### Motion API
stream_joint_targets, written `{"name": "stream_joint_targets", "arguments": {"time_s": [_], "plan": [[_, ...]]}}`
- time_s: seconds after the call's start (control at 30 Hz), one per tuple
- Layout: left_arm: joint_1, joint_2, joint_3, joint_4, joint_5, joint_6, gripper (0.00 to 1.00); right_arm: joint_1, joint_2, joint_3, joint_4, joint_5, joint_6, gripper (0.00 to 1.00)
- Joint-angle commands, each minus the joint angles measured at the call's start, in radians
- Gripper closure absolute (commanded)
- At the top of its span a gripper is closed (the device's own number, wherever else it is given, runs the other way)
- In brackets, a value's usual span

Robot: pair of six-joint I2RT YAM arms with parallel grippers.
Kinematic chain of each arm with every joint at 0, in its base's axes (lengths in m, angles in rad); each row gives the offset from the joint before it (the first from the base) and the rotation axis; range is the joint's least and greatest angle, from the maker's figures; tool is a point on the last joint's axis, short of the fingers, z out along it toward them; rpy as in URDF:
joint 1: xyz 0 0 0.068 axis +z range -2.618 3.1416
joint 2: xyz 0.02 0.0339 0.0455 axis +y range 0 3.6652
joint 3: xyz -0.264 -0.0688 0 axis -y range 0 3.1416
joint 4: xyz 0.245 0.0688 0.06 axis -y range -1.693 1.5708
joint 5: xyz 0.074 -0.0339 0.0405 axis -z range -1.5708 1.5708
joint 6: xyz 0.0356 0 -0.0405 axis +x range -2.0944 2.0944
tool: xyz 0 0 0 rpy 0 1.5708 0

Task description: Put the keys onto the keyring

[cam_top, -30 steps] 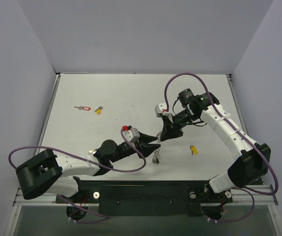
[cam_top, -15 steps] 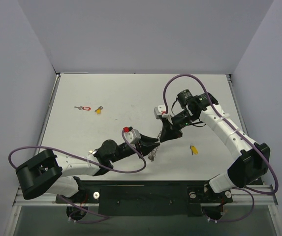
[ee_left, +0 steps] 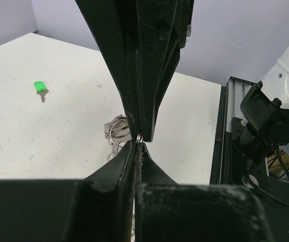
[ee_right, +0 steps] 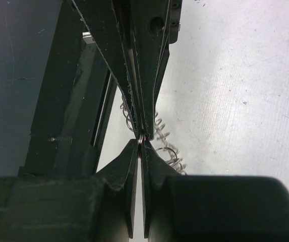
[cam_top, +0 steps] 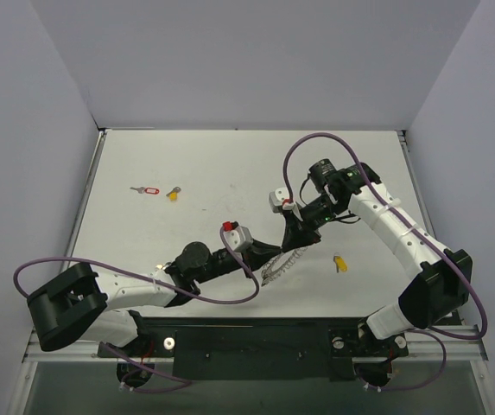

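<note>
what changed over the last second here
The left gripper closed onto the keyring, tip to tip with the right gripper, which stays shut on it. The hanging loops shifted slightly left. The red-tagged key, the yellow key beside it and the other yellow key stayed put.

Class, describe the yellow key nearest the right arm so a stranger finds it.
On the white table, look beside the right arm. The yellow key lies alone there; the other yellow key sits far left, next to a red-tagged key.
</note>
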Motion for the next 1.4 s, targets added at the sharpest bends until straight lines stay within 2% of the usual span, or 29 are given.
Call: {"name": "stream_joint_targets", "arguments": {"time_s": [0.0,0.03,0.27,0.53,0.8,1.17,1.37], "plan": [[-0.001,-0.022,0.065,-0.062,0.018,0.023,0.97,0.015,0.0,0.001,-0.043,-0.076,-0.025,1.0],[-0.001,-0.022,0.068,-0.074,0.02,0.028,1.0,0.015,0.002,0.001,-0.041,-0.075,-0.025,1.0],[-0.001,-0.045,0.062,-0.085,-0.026,-0.013,1.0,0.017,0.009,0.004,-0.02,-0.052,-0.002,1.0],[0.0,-0.059,0.03,-0.076,-0.066,-0.05,1.0,0.006,0.005,-0.005,0.044,-0.035,0.087,0.75],[0.002,-0.074,-0.013,-0.027,-0.069,-0.062,1.0,-0.041,-0.02,-0.049,0.081,-0.033,0.107,0.63],[0.002,-0.085,-0.027,0.007,-0.058,-0.066,1.0,-0.044,-0.012,-0.111,0.029,-0.036,-0.099,0.61],[0.002,-0.076,-0.021,0.004,-0.037,-0.056,1.0,-0.044,-0.023,-0.105,0.009,-0.076,-0.129,0.66]]}}
